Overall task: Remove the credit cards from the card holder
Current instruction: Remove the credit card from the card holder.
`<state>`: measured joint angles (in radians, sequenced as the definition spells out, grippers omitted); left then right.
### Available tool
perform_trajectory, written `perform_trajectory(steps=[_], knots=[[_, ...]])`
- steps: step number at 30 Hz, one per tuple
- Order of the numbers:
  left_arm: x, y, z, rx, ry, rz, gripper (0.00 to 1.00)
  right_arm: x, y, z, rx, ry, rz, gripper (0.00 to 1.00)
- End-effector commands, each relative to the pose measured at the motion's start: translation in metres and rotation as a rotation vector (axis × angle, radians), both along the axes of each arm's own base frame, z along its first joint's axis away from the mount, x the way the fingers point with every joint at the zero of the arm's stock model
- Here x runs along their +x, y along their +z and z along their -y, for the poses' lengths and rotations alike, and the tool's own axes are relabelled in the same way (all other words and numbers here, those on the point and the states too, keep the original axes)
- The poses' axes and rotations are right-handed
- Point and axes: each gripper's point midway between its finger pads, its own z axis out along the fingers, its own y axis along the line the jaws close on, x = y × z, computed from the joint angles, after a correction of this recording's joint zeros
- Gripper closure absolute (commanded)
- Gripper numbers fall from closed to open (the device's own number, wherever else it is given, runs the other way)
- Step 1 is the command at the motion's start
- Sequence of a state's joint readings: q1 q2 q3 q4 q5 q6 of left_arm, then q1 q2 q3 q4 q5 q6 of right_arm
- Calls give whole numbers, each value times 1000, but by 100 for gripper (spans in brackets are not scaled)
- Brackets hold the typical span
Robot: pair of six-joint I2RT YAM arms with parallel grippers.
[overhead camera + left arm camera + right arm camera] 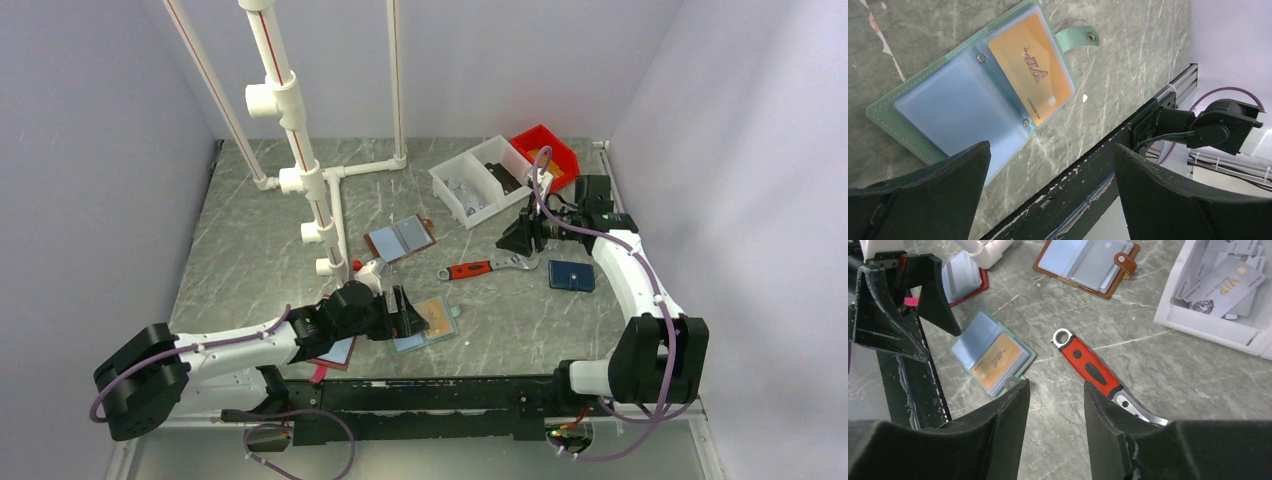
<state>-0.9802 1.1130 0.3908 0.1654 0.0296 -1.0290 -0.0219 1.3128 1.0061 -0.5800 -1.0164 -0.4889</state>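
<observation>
The card holder (948,112) lies open on the table, with mint-green edges and light blue-grey panels. One panel holds a tan-orange credit card (1030,67) behind its clear sleeve; the other panel looks blank. My left gripper (1050,150) hovers open and wide just beside the holder's near edge, nothing between its fingers. From above the holder (415,342) sits right of the left gripper (410,312). My right gripper (1055,385) hangs open and empty near a wrench, well back from the holder (415,342) at the right gripper (512,238).
A red-handled wrench (485,268) lies mid-table. A brown-edged folder (400,238) sits behind, a maroon-edged one (335,352) under the left arm. A white tray (490,180) with loose grey cards, a red bin (548,152) and a dark blue pad (572,275) stand right. White pipework (300,180) rises left.
</observation>
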Motion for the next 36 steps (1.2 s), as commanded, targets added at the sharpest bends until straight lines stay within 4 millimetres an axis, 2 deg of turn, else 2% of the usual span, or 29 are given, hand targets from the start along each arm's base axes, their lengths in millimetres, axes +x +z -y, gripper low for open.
perform_trajectory(steps=[1, 8, 11, 12, 15, 26, 36], knots=[[1, 17, -3, -17, -2, 45, 4, -3, 15, -7, 42, 65, 98, 52], [-2, 20, -11, -54, 12, 71, 4, -13, 6, -12, 42, 124, 113, 47], [-2, 21, -12, -59, 11, 76, 4, -16, 1, -12, 22, 129, 121, 47], [-3, 21, -12, -57, 11, 76, 4, -20, -1, -19, 16, 157, 124, 47], [-2, 21, -12, -57, 8, 82, 4, -26, -7, -22, -5, 182, 136, 47], [-4, 21, -13, -75, 13, 83, 4, -34, -26, -34, -76, 261, 136, 47], [-5, 16, -14, -68, 29, 45, 3, -51, -53, -50, -169, 399, 160, 47]])
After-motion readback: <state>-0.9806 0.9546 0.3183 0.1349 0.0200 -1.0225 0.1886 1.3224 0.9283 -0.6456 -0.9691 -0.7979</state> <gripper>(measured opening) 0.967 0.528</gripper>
